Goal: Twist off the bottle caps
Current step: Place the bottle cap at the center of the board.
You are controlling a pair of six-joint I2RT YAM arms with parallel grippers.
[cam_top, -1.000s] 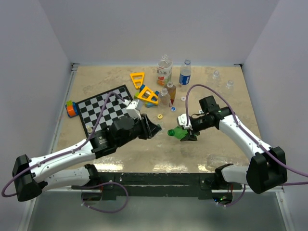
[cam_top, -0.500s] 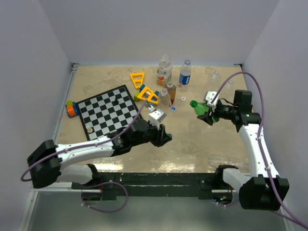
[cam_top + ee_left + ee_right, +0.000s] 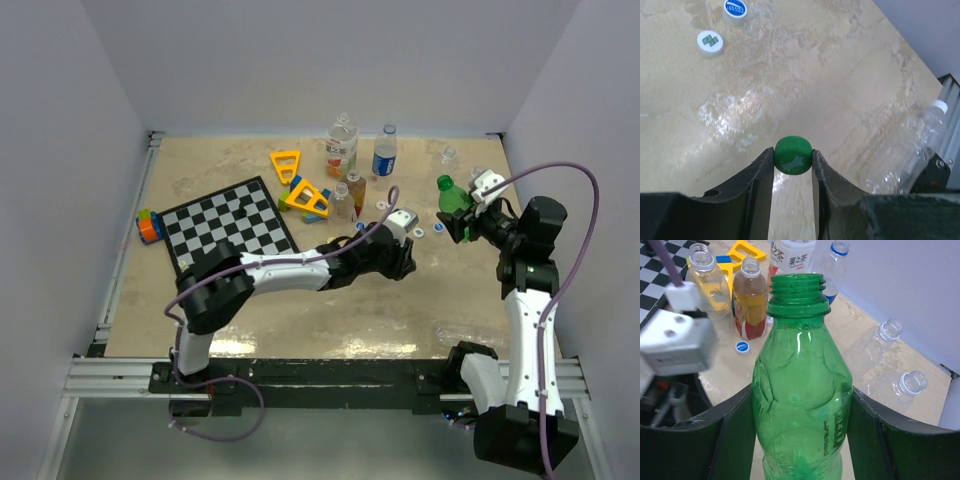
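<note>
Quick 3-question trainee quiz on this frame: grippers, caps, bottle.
1. True or false: the green bottle in the right gripper has a cap on.
2. The left gripper holds: A) a green cap B) a blue cap C) nothing.
3. How many loose caps lie on the table in the left wrist view?
Key: 1 false, the neck is open; 2 A; 3 two.

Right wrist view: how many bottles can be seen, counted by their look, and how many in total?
Green bottle: 1
Bottles holding amber drink: 1
White-labelled bottle: 1
Blue-labelled bottle: 1
Plain clear bottles: 3
Total: 7
</note>
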